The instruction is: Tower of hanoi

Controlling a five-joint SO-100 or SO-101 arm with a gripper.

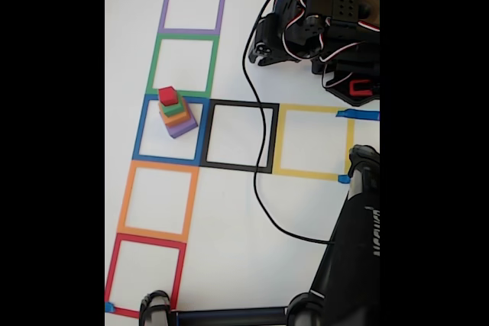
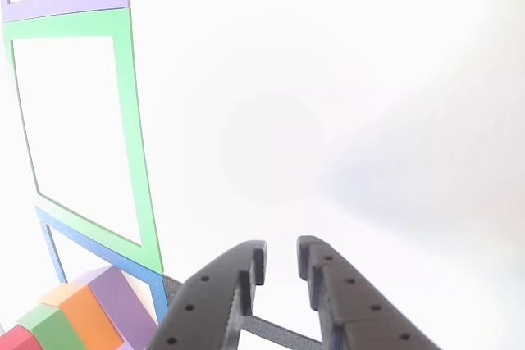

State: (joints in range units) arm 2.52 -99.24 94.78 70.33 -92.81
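Tower of hanoi (image 1: 176, 114) sat stacked in blue tape square (image 1: 142, 137); end effector (image 2: 280, 258) at tower's 3 o'clock in the other view, empty, jaws slightly apart.

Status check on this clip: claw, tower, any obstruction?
Claw empty, fingers barely apart, clear of the blocks. Tower fully stacked in the blue square, red block on top. Black cable trails across the black square.

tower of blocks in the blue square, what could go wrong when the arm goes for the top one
1. The red block is the smallest and sits atop the green block; a low or off-centre pinch could catch green too or topple the stack.
2. The hand has only a narrow gap between its fingers, so it may need opening first.
3. The black cable trails across the black square and could snag.
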